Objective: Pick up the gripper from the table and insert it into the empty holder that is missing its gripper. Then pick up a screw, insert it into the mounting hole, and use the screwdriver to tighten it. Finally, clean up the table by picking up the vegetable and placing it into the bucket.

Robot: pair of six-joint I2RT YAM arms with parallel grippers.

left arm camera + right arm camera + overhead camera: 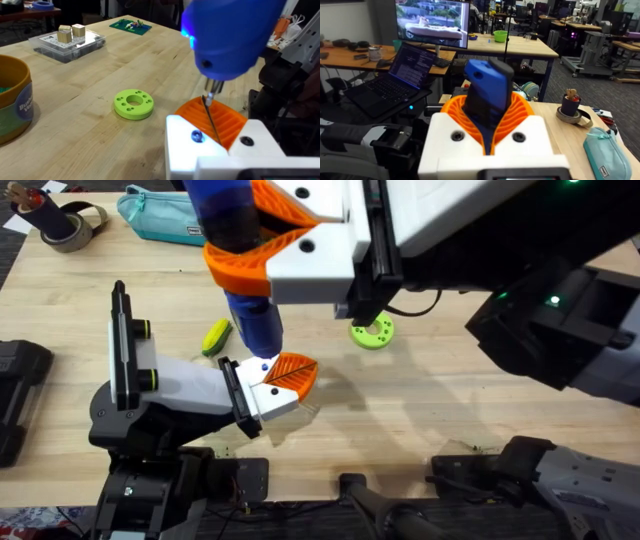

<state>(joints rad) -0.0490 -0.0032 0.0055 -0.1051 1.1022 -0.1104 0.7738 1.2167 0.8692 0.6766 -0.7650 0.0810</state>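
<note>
At centre frame overhead, the thick blue cylindrical electric screwdriver, clamped in the right gripper, stands bit-down over the white blocky holder, where the orange ribbed finger sits. No tightening is underway; next the screwdriver moves away from the holder. The left wrist view shows the bit, seemingly beside a dark screw. The left gripper is shut.
</note>
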